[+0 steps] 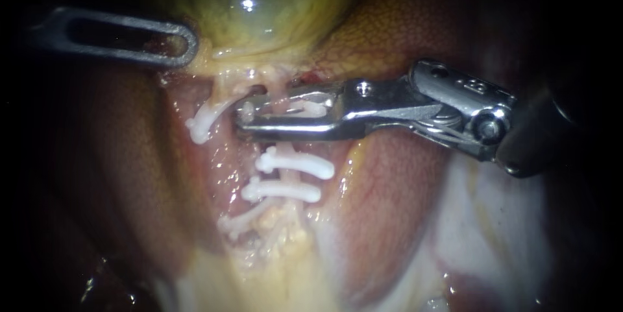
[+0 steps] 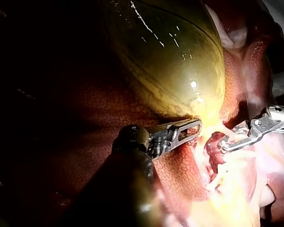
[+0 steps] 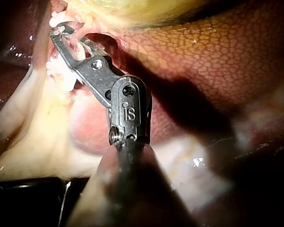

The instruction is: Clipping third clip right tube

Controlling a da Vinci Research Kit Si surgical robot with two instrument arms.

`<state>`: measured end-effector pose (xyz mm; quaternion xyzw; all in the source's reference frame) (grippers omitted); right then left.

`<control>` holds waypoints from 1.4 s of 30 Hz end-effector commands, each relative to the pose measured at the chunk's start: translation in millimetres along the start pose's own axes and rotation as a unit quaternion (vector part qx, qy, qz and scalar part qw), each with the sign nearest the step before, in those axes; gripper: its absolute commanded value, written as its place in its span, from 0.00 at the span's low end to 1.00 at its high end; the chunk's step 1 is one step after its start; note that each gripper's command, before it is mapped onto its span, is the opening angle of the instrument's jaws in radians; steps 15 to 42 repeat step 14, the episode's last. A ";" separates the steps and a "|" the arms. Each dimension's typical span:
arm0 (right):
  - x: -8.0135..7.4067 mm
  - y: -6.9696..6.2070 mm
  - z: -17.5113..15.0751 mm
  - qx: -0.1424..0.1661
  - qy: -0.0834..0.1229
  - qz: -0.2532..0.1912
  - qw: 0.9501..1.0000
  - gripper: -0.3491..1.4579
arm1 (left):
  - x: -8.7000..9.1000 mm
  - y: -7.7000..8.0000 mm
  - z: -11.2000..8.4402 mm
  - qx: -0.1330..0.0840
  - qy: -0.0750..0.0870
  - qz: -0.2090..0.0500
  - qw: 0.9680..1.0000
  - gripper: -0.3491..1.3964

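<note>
The right instrument's (image 1: 250, 108) claw grasps a clip (image 1: 305, 103) astride the right tube (image 1: 283, 146), just above two set clips (image 1: 295, 163). Closing it askew might catch only part of the tube. The left instrument's (image 1: 185, 43) claw grasps the gallbladder (image 1: 259, 0).

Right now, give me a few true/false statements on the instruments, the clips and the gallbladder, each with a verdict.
1. The right instrument carries a white clip between its jaws. True.
2. In the endoscope view, two placed clips lie one under the other just below those jaws. True.
3. The left instrument touches the placed clips. False: it sits up at the gallbladder's edge, apart from them.
4. The gallbladder is dark red. False: it is yellow-green.
</note>
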<state>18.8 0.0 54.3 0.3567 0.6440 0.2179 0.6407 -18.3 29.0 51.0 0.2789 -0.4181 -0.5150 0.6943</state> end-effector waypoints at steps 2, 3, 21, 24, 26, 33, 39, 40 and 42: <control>-0.1 0.1 0.0 0.000 0.000 0.011 1.000 0.00 | 0.0 0.0 0.0 0.000 0.000 0.000 1.000 0.00; -0.1 0.1 0.0 0.001 0.000 0.011 1.000 0.00 | 0.0 0.0 0.0 0.000 0.000 0.000 1.000 0.00; -0.3 0.3 -0.1 0.001 0.000 0.011 1.000 0.00 | 0.0 0.0 0.0 0.000 0.000 0.000 1.000 0.00; -0.3 0.3 -0.1 0.001 0.000 0.011 1.000 0.00 | 0.0 0.0 0.0 0.000 0.000 0.000 1.000 0.00; -0.3 0.3 -0.1 0.001 0.000 0.011 1.000 0.00 | 0.0 0.0 0.0 0.000 0.000 0.000 1.000 0.00; -0.3 0.3 -0.1 0.001 0.000 0.011 1.000 0.00 | 0.0 0.0 0.0 0.000 0.000 0.000 1.000 0.00; -0.3 0.3 -0.1 0.001 0.000 0.011 1.000 0.00 | 0.0 0.0 0.0 0.000 0.000 0.000 1.000 0.00; -0.3 0.3 -0.1 0.001 0.000 0.011 1.000 0.00 | 0.0 0.0 0.0 0.000 0.000 0.000 1.000 0.00; -0.3 0.3 -0.1 0.001 0.000 0.011 1.000 0.00 | 0.0 0.0 0.0 0.000 0.000 0.000 1.000 0.00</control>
